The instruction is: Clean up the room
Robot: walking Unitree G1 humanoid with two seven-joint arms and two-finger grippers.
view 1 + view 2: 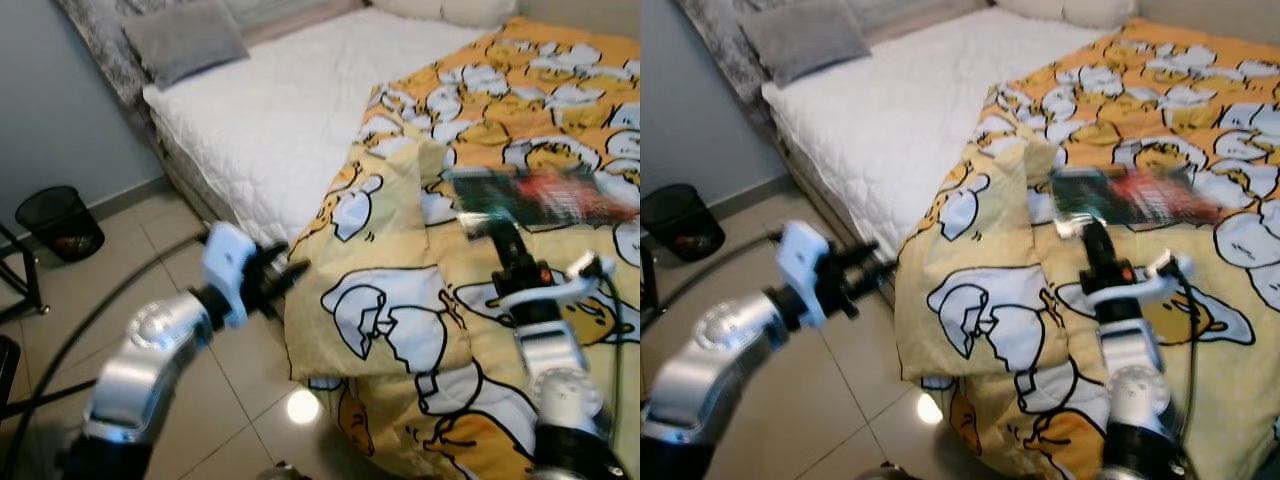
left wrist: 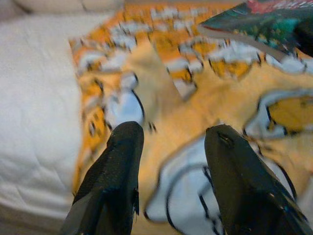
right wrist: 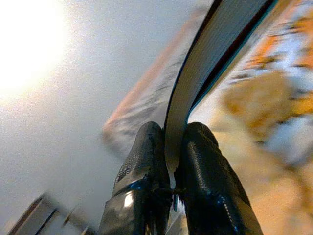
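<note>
Yellow cartoon-print duvet [image 1: 400, 330] draped the bed's corner, and above it the right gripper [image 3: 171, 166] pinched a book [image 1: 535, 195] by its edge, lifting it clear for tidying. The left gripper [image 2: 168, 161] hovered spread and empty beside the duvet's hanging edge, likely ready to straighten it.

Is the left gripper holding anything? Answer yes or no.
No: in the left wrist view the left gripper has its two black fingers spread apart over the blanket, nothing between them.
</note>
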